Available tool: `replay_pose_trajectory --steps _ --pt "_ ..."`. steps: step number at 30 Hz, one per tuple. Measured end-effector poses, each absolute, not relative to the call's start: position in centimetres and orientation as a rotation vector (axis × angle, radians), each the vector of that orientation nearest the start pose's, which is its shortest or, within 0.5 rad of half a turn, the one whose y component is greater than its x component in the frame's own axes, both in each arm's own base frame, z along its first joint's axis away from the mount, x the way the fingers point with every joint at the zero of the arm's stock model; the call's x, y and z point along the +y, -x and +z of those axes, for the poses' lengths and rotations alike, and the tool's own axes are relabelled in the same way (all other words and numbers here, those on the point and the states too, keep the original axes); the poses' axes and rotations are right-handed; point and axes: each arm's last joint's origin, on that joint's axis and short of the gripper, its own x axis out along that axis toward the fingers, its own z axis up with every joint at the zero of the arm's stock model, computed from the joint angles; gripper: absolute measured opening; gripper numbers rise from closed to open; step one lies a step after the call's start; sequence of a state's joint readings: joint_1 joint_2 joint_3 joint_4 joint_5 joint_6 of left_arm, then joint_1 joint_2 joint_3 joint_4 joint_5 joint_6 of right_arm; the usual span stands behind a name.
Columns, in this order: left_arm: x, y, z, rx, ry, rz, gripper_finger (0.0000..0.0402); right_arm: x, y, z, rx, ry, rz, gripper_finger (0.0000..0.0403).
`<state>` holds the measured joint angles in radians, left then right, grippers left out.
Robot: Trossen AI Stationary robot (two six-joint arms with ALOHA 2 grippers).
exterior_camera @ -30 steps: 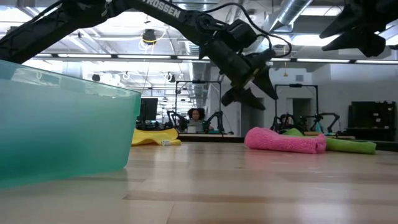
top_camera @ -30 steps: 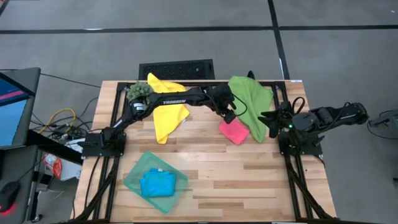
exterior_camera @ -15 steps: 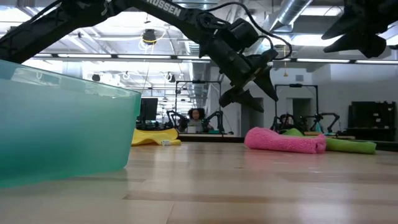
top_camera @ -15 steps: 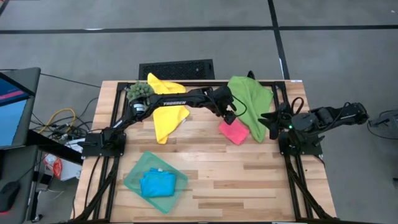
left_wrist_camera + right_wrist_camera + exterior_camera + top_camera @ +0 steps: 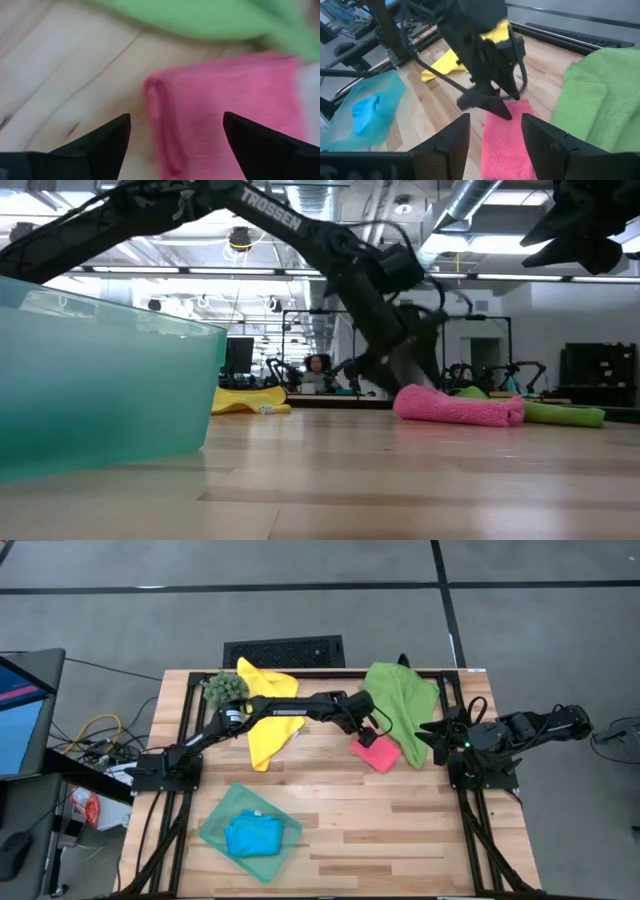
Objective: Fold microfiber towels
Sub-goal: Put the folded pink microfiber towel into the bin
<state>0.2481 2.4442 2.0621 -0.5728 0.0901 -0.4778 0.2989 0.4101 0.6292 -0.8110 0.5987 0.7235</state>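
Holding the blue towel [image 5: 251,835]: teal tray [image 5: 215,830].

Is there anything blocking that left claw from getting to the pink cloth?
Nothing visible does. The left gripper hangs open right over the folded pink towel, one finger on each side of its edge. The green towel lies beside it, not between.

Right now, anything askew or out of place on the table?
Yes: the green microfiber towel lies rumpled and unfolded at the far right edge, and the yellow microfiber towel sprawls unfolded under the left arm.
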Motion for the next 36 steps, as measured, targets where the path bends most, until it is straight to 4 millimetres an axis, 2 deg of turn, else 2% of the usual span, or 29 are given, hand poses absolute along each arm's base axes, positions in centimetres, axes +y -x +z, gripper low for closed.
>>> replay_pose_trajectory --steps 3,8,15,23,32,34,36 --pt "12.8 -51.3 14.7 0.914 0.586 0.409 0.0311 0.8 -8.1 26.9 0.401 -0.444 -0.462 0.0201" --pt "12.9 -51.9 13.1 0.907 0.635 0.349 0.0311 0.8 -8.1 26.9 0.411 -0.443 -0.458 0.0201" --pt "11.7 -52.0 12.6 0.922 0.51 0.447 0.0295 0.8 -8.0 26.7 0.43 -0.436 -0.457 0.0201" --pt "10.7 -51.9 11.7 0.947 0.493 0.471 0.0197 0.8 -8.0 26.7 0.431 -0.435 -0.457 0.0196" --pt "10.6 -51.9 11.5 0.943 0.512 0.431 0.003 0.8 -8.0 26.7 0.43 -0.436 -0.457 0.0193" --pt "10.6 -52.1 11.6 0.92 0.533 0.42 0.0011 0.8 -8.0 26.7 0.43 -0.436 -0.457 0.0191" --pt "10.5 -52.2 11.6 0.91 0.546 0.424 0.0014 0.8 -8.0 26.7 0.43 -0.435 -0.457 0.0189"
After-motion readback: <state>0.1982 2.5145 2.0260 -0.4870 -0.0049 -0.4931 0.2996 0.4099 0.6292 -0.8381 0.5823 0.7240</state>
